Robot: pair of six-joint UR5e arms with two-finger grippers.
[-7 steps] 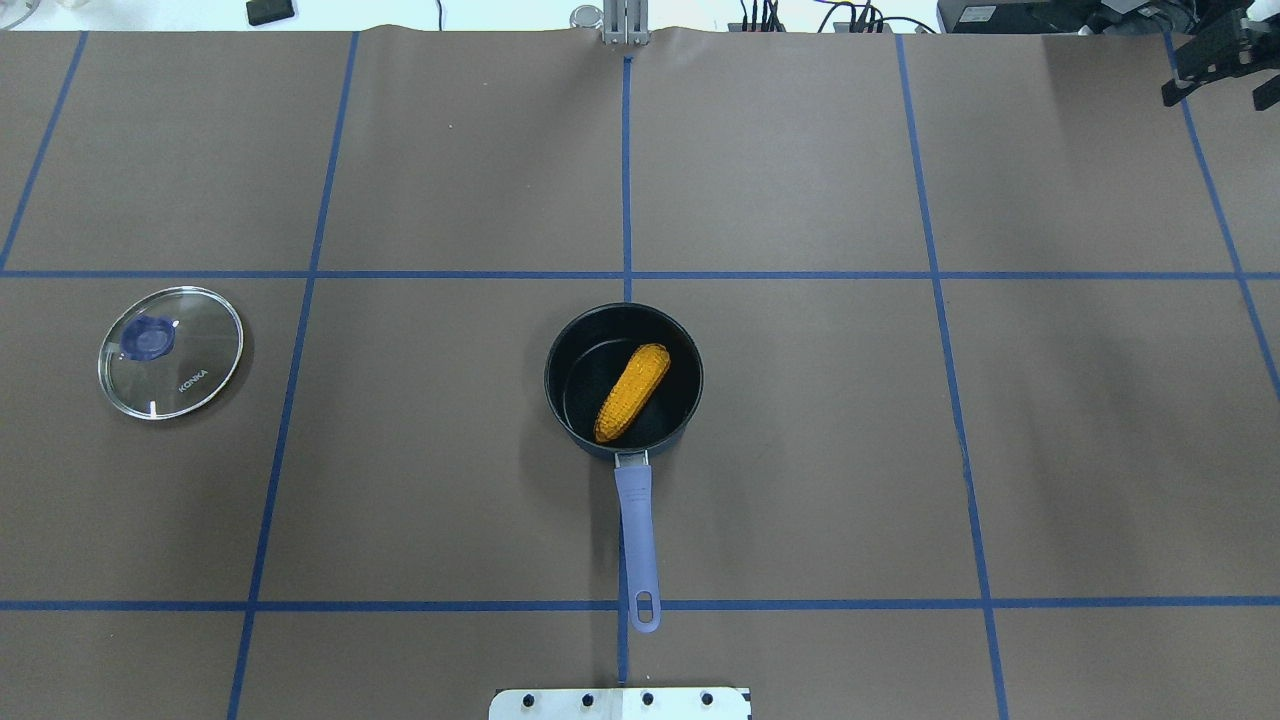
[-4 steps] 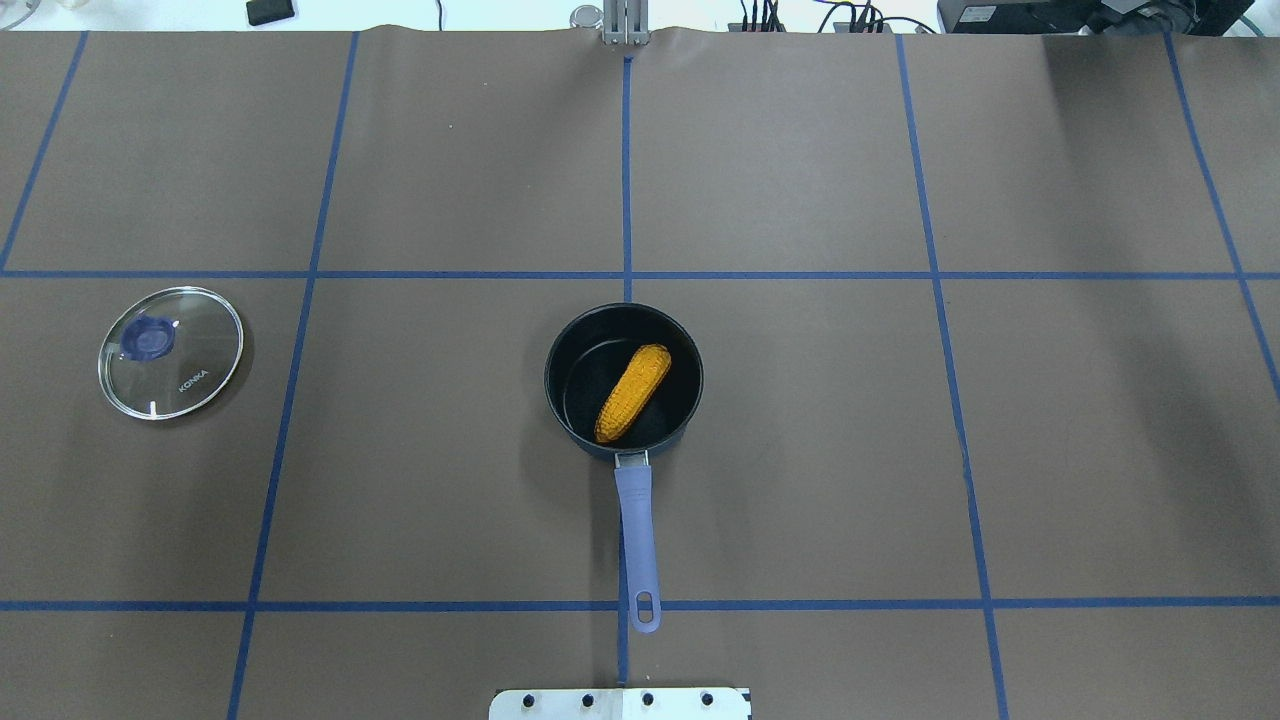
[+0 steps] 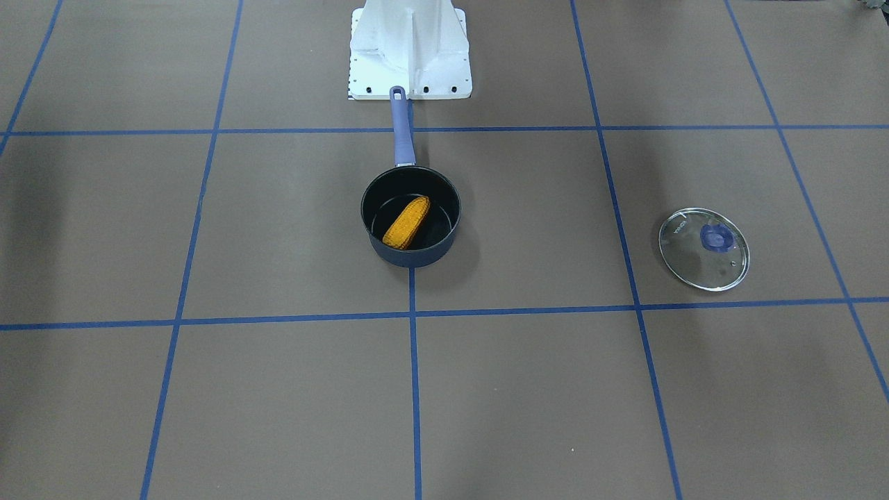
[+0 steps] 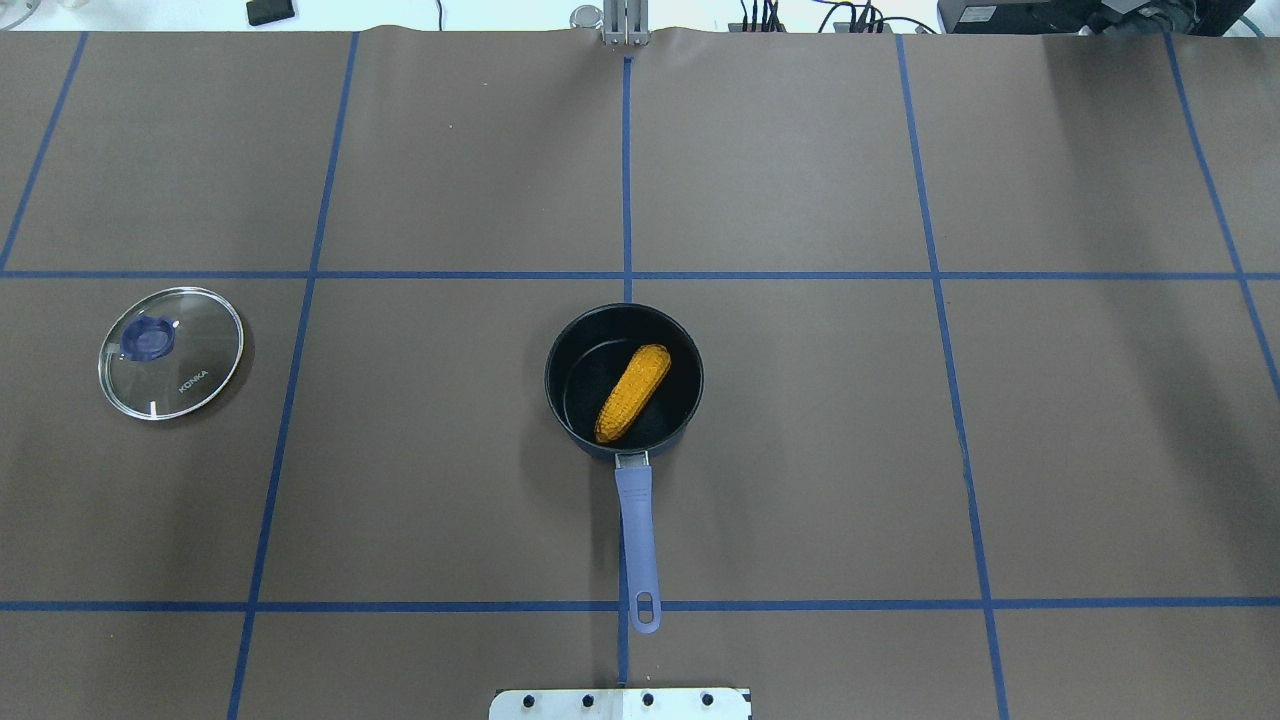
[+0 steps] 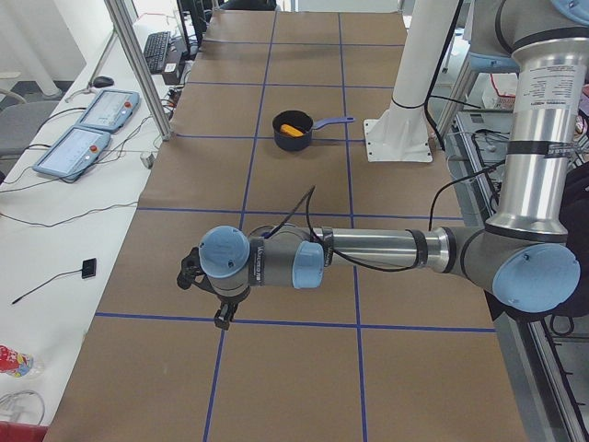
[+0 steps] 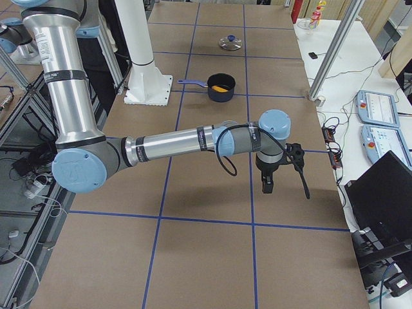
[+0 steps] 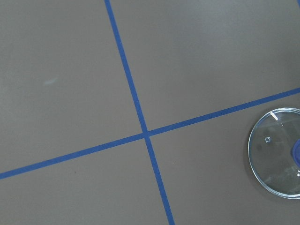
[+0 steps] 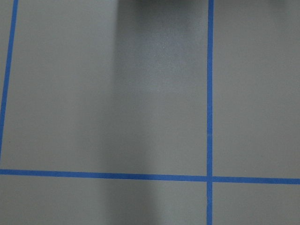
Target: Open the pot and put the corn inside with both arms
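The dark pot [image 4: 583, 365] stands open at the table's middle, its purple handle [image 4: 637, 525] toward the robot base. The orange-yellow corn [image 4: 632, 393] lies slanted inside it, also in the front-facing view [image 3: 407, 222]. The glass lid [image 4: 171, 352] with a blue knob lies flat far to the left and shows in the left wrist view [image 7: 276, 159]. My left gripper [image 5: 219, 315] shows only in the exterior left view, my right gripper [image 6: 264, 176] only in the exterior right view. Both hang over bare table far from the pot. I cannot tell whether either is open or shut.
The white base block [image 3: 410, 52] stands just behind the handle's end. Blue tape lines grid the brown table cover. Tablets and cables [image 5: 87, 129] lie on the white bench beyond the table's far edge.
The right gripper, seen at the overhead view's top right corner 0.9 s ago, has left that view. The pot, corn and lid have not moved.
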